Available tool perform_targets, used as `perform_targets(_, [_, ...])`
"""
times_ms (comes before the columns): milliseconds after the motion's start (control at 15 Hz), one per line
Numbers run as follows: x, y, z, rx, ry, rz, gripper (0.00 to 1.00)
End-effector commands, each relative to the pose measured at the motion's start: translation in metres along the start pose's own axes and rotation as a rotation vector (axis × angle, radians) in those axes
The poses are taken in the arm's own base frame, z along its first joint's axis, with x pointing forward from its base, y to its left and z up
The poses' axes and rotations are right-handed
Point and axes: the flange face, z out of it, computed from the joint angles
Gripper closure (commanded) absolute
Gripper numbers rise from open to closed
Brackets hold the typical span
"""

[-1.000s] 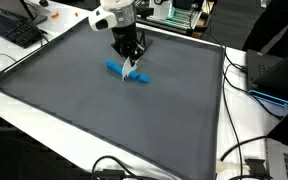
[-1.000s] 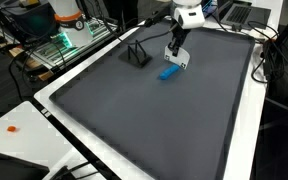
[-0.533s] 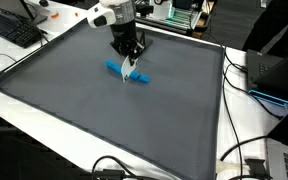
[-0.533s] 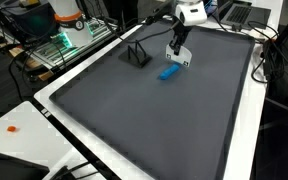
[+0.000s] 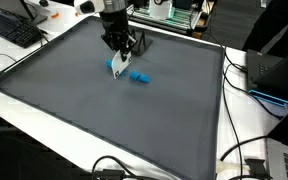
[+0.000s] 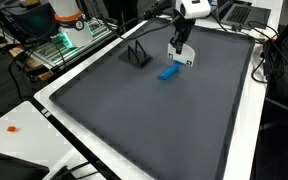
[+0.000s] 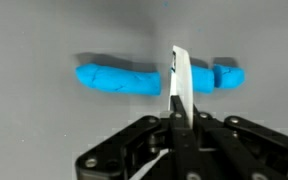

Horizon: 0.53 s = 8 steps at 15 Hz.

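My gripper [image 5: 119, 58] hangs over the far part of a dark grey mat [image 5: 104, 110] and is shut on a thin white flat piece [image 5: 120, 65], held edge-on. In the wrist view the white piece [image 7: 181, 82] stands upright between the closed jaws of the gripper [image 7: 176, 118]. Three blue pieces lie on the mat behind it. In both exterior views the blue pieces lie flat just beside and below the gripper [image 6: 181, 50], apart from it.
A small black stand [image 6: 136, 55] sits on the mat near the far edge. A keyboard [image 5: 14, 28], cables [image 5: 239, 150] and a laptop [image 5: 274, 75] lie round the mat. Lit green electronics [image 6: 69, 42] stand beside the table.
The gripper has lifted and shifted away from the blue pieces with the white piece in it. The blue pieces have stayed on the mat.
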Motion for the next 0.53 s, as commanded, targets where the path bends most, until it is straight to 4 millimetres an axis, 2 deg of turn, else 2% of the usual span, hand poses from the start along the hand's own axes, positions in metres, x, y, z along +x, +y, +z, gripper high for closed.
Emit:
perform_targets(0, [-0.005,0.016,-0.003,-0.032,-0.006,-0.001,0.99])
perform_targets(467, [-0.002,0.029,0.006,-0.04,-0.013,-0.001,0.99])
